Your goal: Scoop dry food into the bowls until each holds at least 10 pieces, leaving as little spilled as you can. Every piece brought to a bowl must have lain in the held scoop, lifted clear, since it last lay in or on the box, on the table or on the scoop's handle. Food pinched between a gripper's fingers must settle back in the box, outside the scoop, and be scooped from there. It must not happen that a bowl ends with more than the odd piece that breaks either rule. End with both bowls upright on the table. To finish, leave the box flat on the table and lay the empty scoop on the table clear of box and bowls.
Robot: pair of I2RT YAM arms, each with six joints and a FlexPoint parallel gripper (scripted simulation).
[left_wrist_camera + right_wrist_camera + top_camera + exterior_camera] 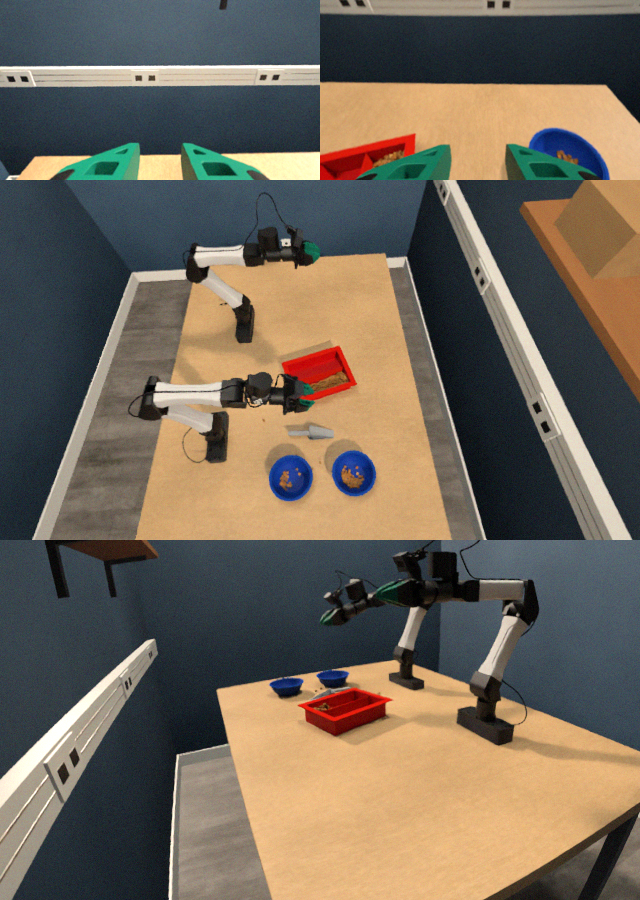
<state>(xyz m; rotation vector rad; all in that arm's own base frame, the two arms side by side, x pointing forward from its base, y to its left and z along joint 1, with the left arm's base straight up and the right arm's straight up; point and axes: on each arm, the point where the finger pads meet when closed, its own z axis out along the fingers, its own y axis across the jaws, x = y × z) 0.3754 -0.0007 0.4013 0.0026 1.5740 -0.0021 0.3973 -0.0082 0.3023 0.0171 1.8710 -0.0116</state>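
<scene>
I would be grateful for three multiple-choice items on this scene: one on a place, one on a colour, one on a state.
1. Where does the scoop lie?
A) In the box
B) In a bowl
C) On the table between the box and the bowls

2. What colour are the two bowls?
A) Red
B) Blue
C) Green

3. What is the state of the right gripper?
A) Open, with nothing between its fingers
B) Shut on the scoop
C) Shut on the box's rim

1: C, the scoop lies on bare wood, off box and bowls.
2: B, both bowls show blue walls.
3: A, the right gripper shows a gap with nothing in it.
</scene>
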